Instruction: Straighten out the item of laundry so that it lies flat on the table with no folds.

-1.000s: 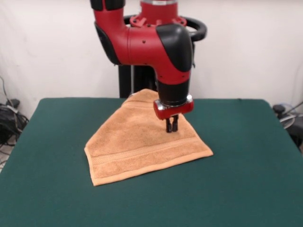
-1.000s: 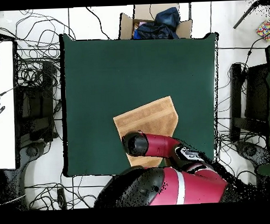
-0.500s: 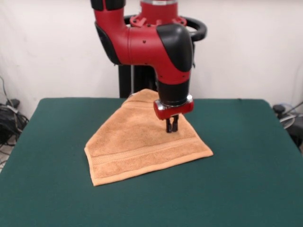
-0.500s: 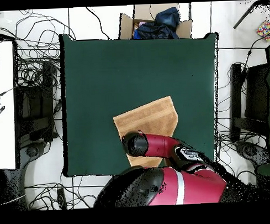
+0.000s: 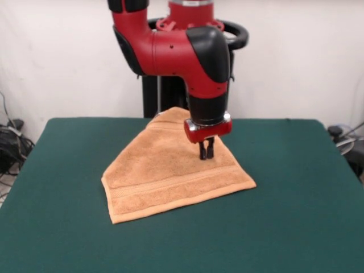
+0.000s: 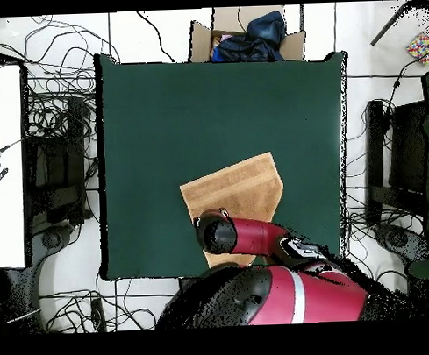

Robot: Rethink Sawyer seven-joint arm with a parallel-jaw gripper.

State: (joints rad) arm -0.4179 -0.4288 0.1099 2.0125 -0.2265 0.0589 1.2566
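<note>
The orange-tan towel (image 5: 170, 170) lies on the dark green table (image 5: 296, 187) near the robot's side, folded over into a rough triangle, with a border band along its near edge. Its far tip rests at the table's far edge. My gripper (image 5: 206, 152) points straight down over the towel's right sloping edge, its tips just above the cloth. The two black fingers stand close together and hold nothing. In the overhead view the towel (image 6: 240, 188) shows partly, with the red arm (image 6: 246, 236) covering its part nearest the base and hiding the gripper.
The black pedestal (image 5: 159, 96) stands behind the table's far edge. In the overhead view a cardboard box with dark blue cloth (image 6: 248, 34) sits beyond the far table edge. Cables lie on the floor at both sides, and a white desk (image 6: 5, 165) is at the left.
The arm has shifted very slightly over the towel. The towel has not moved and the gripper's fingers look the same.
</note>
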